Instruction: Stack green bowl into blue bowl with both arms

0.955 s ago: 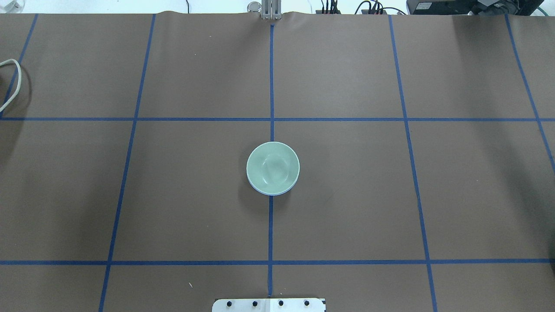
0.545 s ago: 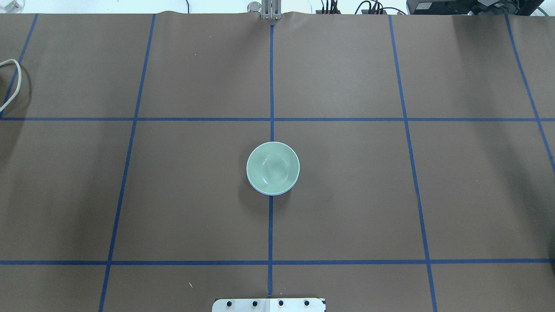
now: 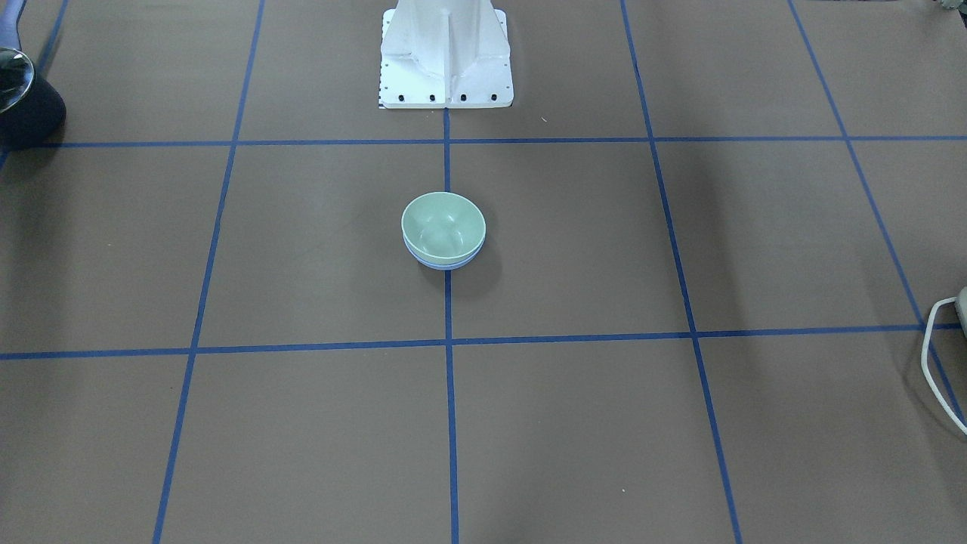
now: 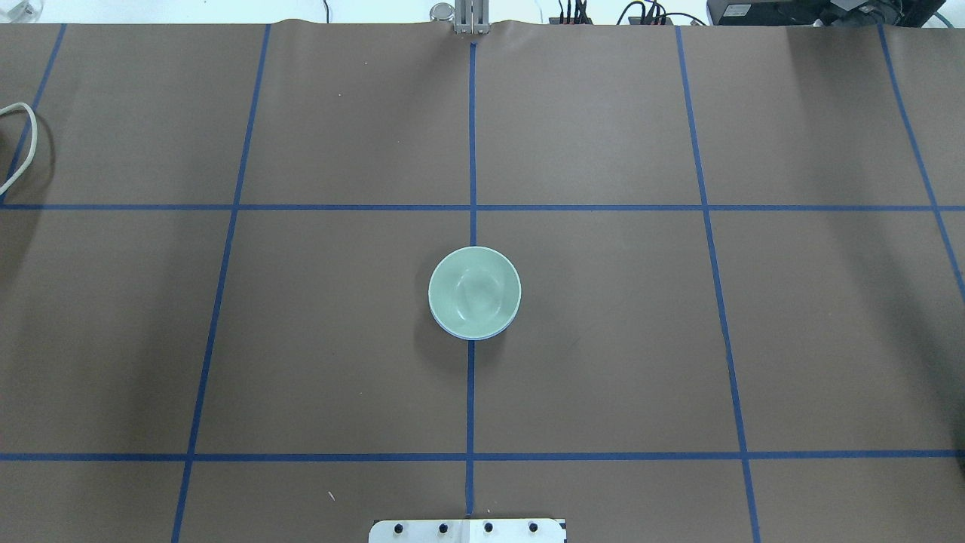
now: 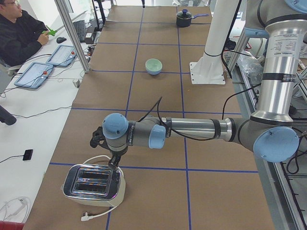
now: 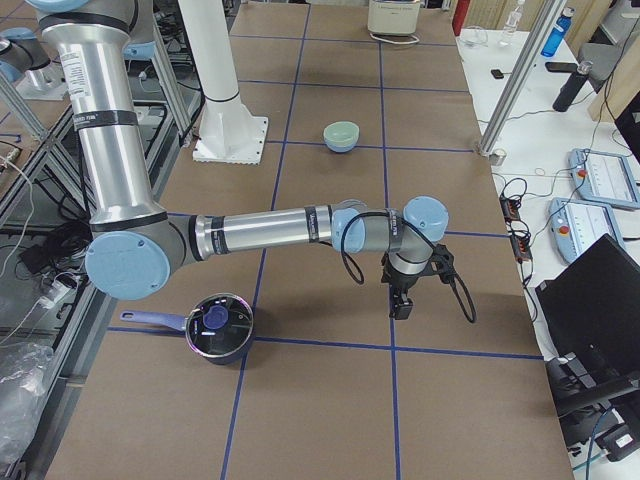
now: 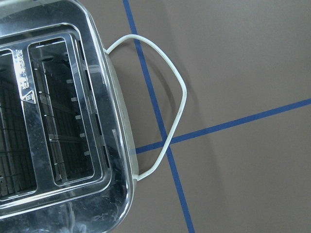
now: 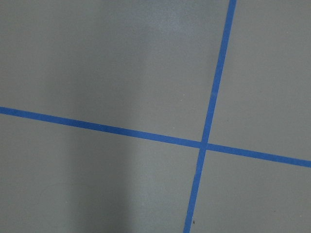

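Observation:
The pale green bowl [image 4: 474, 290] sits nested inside the periwinkle-blue bowl [image 4: 476, 336] at the table's centre. Only a thin blue edge shows below the green rim. The stack also shows in the front-facing view, green bowl [image 3: 443, 225] on blue bowl [image 3: 444, 263]. My left gripper [image 5: 113, 161] shows only in the left side view, far from the bowls and just above a toaster. My right gripper [image 6: 402, 302] shows only in the right side view, well above bare table, far from the bowls. I cannot tell whether either is open or shut.
A chrome toaster [image 5: 93, 184] with a white cable [image 4: 22, 143] stands at the table's left end. A dark pot with a lid [image 6: 218, 327] stands at the right end. The white base mount [image 3: 446, 53] is at the robot's side. An operator [image 5: 19, 33] sits beside the table.

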Controlling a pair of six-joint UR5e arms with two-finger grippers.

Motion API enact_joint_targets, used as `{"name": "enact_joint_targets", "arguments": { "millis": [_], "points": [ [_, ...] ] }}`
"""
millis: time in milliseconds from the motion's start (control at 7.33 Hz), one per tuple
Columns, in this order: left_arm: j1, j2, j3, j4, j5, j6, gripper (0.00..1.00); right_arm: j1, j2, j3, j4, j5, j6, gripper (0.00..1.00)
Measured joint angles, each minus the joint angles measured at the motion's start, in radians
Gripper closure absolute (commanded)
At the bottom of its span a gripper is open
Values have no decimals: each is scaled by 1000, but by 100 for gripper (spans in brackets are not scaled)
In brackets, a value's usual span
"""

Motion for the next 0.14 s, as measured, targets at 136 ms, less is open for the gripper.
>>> {"name": "enact_joint_targets", "arguments": {
  "millis": [136],
  "points": [
    [-1,0,0,0,0,0,2,0,-1,0,0,0,1,0]
  ]
}}
